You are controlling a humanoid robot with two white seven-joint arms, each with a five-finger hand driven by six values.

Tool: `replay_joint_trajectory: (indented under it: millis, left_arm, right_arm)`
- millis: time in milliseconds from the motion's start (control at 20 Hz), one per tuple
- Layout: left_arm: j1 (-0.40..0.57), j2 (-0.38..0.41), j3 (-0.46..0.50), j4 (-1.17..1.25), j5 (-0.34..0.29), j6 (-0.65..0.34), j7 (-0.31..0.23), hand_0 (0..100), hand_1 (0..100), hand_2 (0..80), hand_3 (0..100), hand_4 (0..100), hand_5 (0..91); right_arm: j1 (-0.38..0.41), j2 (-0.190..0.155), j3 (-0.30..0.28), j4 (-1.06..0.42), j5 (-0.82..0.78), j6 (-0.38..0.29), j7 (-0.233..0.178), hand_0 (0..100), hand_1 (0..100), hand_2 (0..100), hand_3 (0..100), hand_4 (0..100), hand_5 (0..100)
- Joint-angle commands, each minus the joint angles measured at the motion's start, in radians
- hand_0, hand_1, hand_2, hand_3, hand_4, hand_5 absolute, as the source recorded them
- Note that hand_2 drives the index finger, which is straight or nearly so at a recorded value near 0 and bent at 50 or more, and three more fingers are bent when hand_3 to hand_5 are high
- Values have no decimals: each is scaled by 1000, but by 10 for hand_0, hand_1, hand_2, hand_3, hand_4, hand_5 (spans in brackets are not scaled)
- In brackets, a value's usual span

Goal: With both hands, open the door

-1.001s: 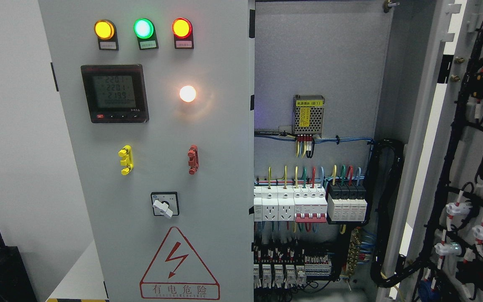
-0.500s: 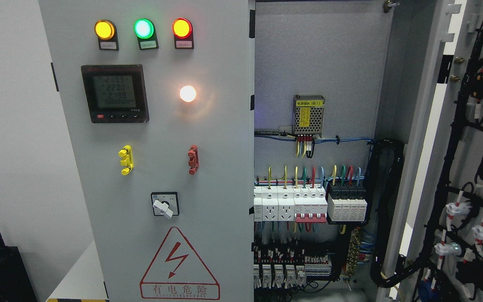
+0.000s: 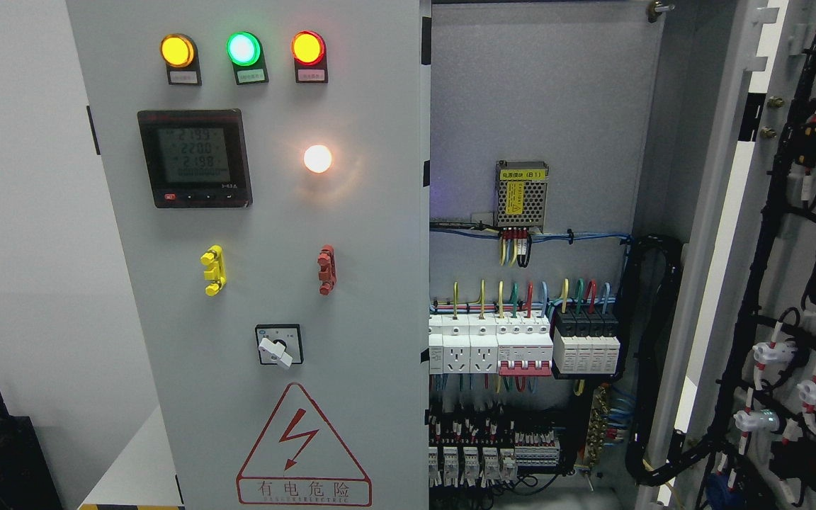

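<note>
Evenly lit, sharp indoor view. A white indicator lamp (image 3: 317, 158) blooms with glare on the grey left door (image 3: 273, 283); the cabinet's lower interior (image 3: 507, 453) sits in shadow.

From my seat almost nothing differs across the last second. The one clear change I can pick out is on the digital meter (image 3: 194, 157) set in the closed left door (image 3: 252, 283): its top rows of digits read differently from the earliest picture, though they match the one half a second back. The whole view also sits a hair lower and to the right, so my head camera has nudged very slightly.
</note>
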Motion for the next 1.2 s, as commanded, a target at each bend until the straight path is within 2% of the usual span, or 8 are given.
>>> replay_joint_trajectory:
  millis: [0, 250, 400, 500, 651, 801, 1051, 1151]
  left_arm:
    - [119, -428, 179, 615, -114, -4, -7, 0, 0, 0, 0, 33, 0]
    - [148, -672, 480, 885, -338, -7, -5, 0, 0, 0, 0, 33, 0]
    - [148, -786, 688, 1013, -487, -7, -4, 0, 0, 0, 0, 33, 0]
    - [148, -830, 809, 1044, -574, -7, -2, 0, 0, 0, 0, 33, 0]
    - [148, -906, 950, 1091, -630, -5, 56, 0, 0, 0, 0, 32, 0]
    - [150, -963, 961, 1110, -633, -4, 128, 0, 0, 0, 0, 32, 0]
    - [153, -969, 964, 1099, -696, 4, 133, 0, 0, 0, 0, 32, 0]
    - [151, -967, 1019, 1099, -747, 6, 133, 0, 0, 0, 0, 32, 0]
  right_arm:
    - [0, 0, 0, -1, -32, 1, 0, 0, 0, 0, 0, 0, 0]
    - [0, 0, 0, 0, -32, 1, 0, 0, 0, 0, 0, 0, 0]
    - [0, 0, 0, 0, -32, 1, 0, 0, 0, 0, 0, 0, 0]
    - [0, 0, 0, 0, -32, 1, 0, 0, 0, 0, 0, 0, 0]
    - [0, 0, 0, 0, -32, 1, 0, 0, 0, 0, 0, 0, 0]
    - [0, 0, 0, -1, -32, 1, 0, 0, 0, 0, 0, 0, 0]
    - [0, 0, 0, 0, -32, 1, 0, 0, 0, 0, 0, 0, 0]
    - [0, 0, 0, 0, -32, 1, 0, 0, 0, 0, 0, 0, 0]
